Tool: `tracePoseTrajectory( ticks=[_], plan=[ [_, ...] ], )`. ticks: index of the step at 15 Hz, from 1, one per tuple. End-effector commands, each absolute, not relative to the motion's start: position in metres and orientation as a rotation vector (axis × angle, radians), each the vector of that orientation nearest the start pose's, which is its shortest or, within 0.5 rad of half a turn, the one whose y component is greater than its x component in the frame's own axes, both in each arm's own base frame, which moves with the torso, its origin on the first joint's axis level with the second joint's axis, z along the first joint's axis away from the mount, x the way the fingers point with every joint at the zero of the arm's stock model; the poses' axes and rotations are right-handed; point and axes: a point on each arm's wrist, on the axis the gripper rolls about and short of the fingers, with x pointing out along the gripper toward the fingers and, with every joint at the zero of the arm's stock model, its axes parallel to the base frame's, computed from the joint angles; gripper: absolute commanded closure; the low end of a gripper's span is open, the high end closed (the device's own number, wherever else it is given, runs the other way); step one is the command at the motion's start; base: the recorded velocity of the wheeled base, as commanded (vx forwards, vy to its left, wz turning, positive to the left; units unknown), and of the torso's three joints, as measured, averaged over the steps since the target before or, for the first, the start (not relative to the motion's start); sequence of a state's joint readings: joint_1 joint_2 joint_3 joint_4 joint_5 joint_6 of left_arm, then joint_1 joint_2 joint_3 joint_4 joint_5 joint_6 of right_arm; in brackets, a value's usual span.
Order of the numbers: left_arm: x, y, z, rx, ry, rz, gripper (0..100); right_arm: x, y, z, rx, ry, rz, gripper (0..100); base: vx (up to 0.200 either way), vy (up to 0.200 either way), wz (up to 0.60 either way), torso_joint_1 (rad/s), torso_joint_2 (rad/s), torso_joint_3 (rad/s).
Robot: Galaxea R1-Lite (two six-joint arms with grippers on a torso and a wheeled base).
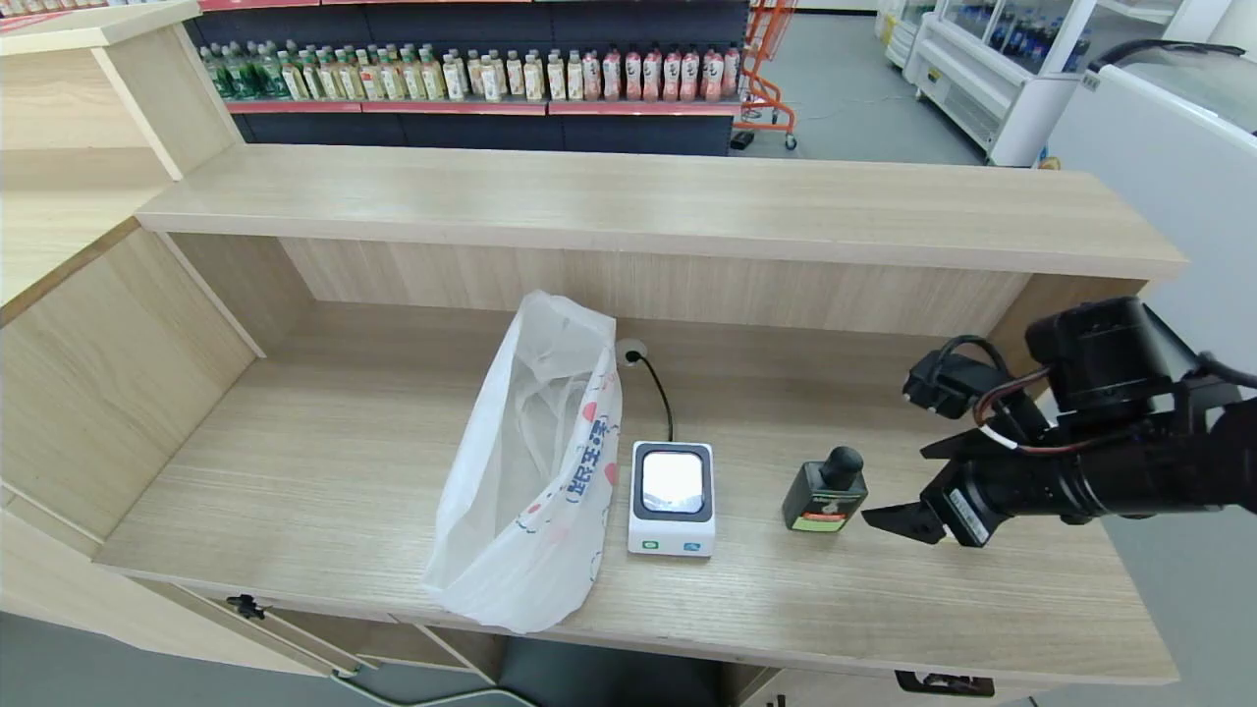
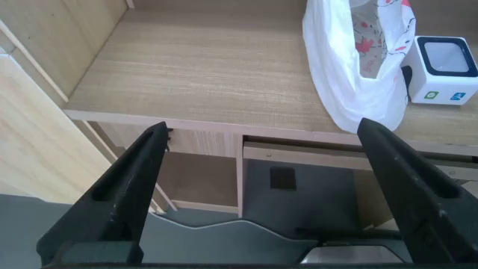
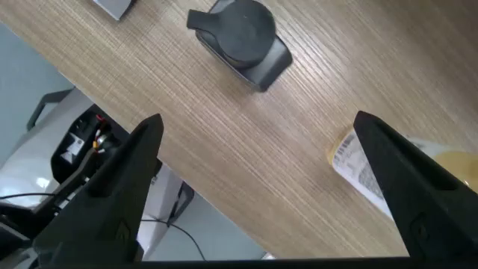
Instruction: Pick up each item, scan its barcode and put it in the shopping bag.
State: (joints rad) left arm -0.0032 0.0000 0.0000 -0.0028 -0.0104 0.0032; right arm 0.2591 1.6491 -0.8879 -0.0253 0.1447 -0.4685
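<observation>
Right tool point(image 1: 908, 486), fingers spread, grasping nothing, hovers just beside small dark green bottle with black cap point(image 1: 825, 491) on light wood counter point(image 1: 324, 471). White box scanner with glass window point(image 1: 672, 496) sits between bottle and white plastic shopping bag point(image 1: 535, 471), mouth open, seemingly empty. Left tool point(image 2: 263, 133), also spread, hangs before counter's front edge. Yellowish barcode-labelled item point(image 3: 362, 168) lies near bottle. Judgement: task barely begun; bottle unscanned, unbagged.

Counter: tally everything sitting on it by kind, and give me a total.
Shopping bag: 1
Scanner: 1
Dark bottle: 1
Yellow item with a barcode label: 1
Total: 4
</observation>
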Motion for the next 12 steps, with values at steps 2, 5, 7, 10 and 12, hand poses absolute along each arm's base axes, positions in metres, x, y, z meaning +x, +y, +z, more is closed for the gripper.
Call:
tracePoseTrajectory(
  ticks=[2, 5, 7, 10, 12],
  plan=[
    [-0.023, 0.000, 0.076, 0.003, -0.002, -0.014, 0, 0.289, 0.087, 0.134, -0.541, 0.676, 0.608, 0, 0.000, 0.000, 0.00, 0.000, 0.00, 0.000],
    [-0.023, 0.000, 0.076, 0.003, -0.002, -0.014, 0, 0.306, 0.090, 0.126, -0.543, 0.654, 0.599, 0, 0.000, 0.000, 0.00, 0.000, 0.00, 0.000],
    [-0.023, 0.000, 0.076, 0.003, -0.002, -0.014, 0, 0.312, 0.093, 0.121, -0.538, 0.643, 0.606, 0, 0.000, 0.000, 0.00, 0.000, 0.00, 0.000],
    [-0.023, 0.000, 0.076, 0.003, -0.002, -0.014, 0, 0.318, 0.097, 0.111, -0.505, 0.638, 0.677, 0, 0.000, 0.000, 0.00, 0.000, 0.00, 0.000],
    [-0.023, 0.000, 0.076, 0.003, -0.002, -0.014, 0, 0.324, 0.100, 0.102, -0.491, 0.649, 0.712, 0, 0.000, 0.000, 0.00, 0.000, 0.00, 0.000]
  ],
)
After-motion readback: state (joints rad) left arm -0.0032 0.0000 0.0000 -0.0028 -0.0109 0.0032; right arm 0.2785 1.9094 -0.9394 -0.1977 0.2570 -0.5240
